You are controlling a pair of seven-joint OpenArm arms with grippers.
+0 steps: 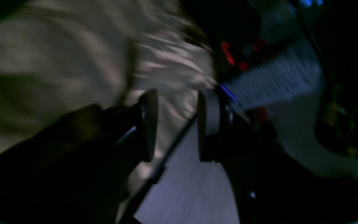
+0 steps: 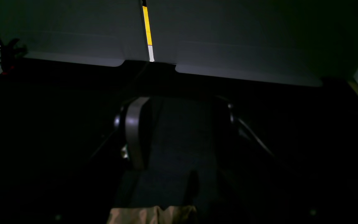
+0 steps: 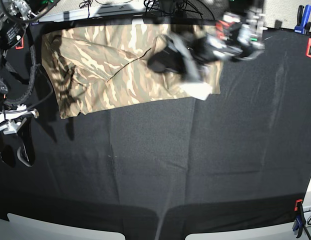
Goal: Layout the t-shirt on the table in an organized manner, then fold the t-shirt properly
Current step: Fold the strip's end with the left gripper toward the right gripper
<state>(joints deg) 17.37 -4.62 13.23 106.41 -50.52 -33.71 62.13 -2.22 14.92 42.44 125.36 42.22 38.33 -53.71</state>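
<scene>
The camouflage t-shirt (image 3: 110, 70) lies spread along the far side of the black table (image 3: 195, 165), its right part rumpled. My left gripper (image 3: 163, 60) hovers over that right part, blurred by motion. In the left wrist view its jaws stand apart (image 1: 179, 124), with the shirt (image 1: 57, 71) behind them and nothing clamped that I can make out. My right gripper (image 3: 17, 152) is open and empty over bare cloth at the table's left edge, below the shirt's near left corner. In the right wrist view (image 2: 182, 133) a tan strip of fabric (image 2: 151, 216) shows at the bottom edge.
Red and blue clamps sit at the far right corner (image 3: 309, 45), the near right corner (image 3: 298, 220) and the far left (image 3: 19, 42). Cables and equipment line the far edge (image 3: 110, 7). Grey floor with a yellow tape strip (image 2: 147, 28) lies beyond the near edge.
</scene>
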